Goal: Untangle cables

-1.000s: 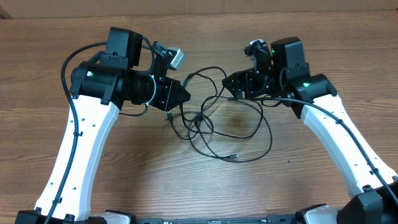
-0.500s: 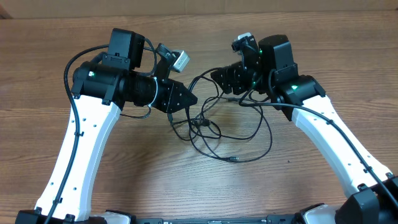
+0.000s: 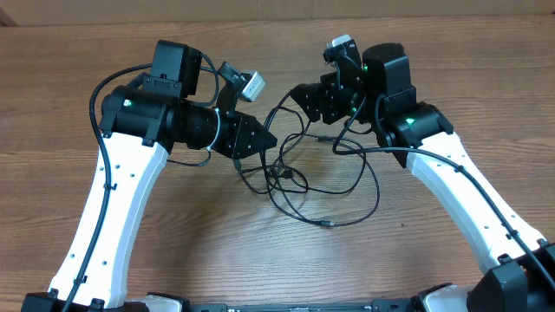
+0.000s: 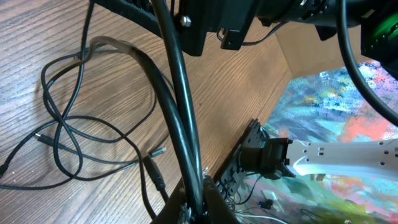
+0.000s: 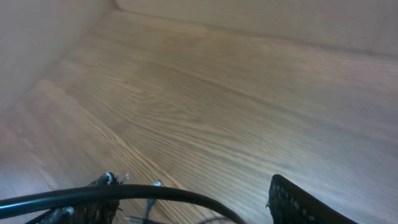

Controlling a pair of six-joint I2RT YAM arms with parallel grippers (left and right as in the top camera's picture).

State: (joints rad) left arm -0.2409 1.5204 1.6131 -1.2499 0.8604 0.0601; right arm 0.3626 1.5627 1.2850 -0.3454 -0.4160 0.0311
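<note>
The cables point(image 3: 282, 170) are thin black cords lying in tangled loops on the wooden table between the arms, with a small plug end point(image 3: 325, 222) at the front. My left gripper point(image 3: 270, 139) is shut on one black cord point(image 4: 177, 106), which rises taut from its jaws point(image 4: 198, 188) while the other loops point(image 4: 59, 130) lie flat beside it. My right gripper point(image 3: 299, 97) hovers above the tangle's far side with its fingers wide apart point(image 5: 193, 183). A black cord point(image 5: 155, 193) drapes across its left finger point(image 5: 99, 199), not clamped.
The wooden table point(image 3: 173, 234) is bordered by a cardboard wall point(image 3: 277, 10) along the back. The left wrist view shows the table's far edge point(image 4: 249, 118), with the right arm's white link point(image 4: 348, 152) past it. Both arm bases stand at the front corners.
My right gripper has moved up and to the left, away from the cable loops, and still stands wide. My left gripper has shifted slightly right, drawing its cord along.
</note>
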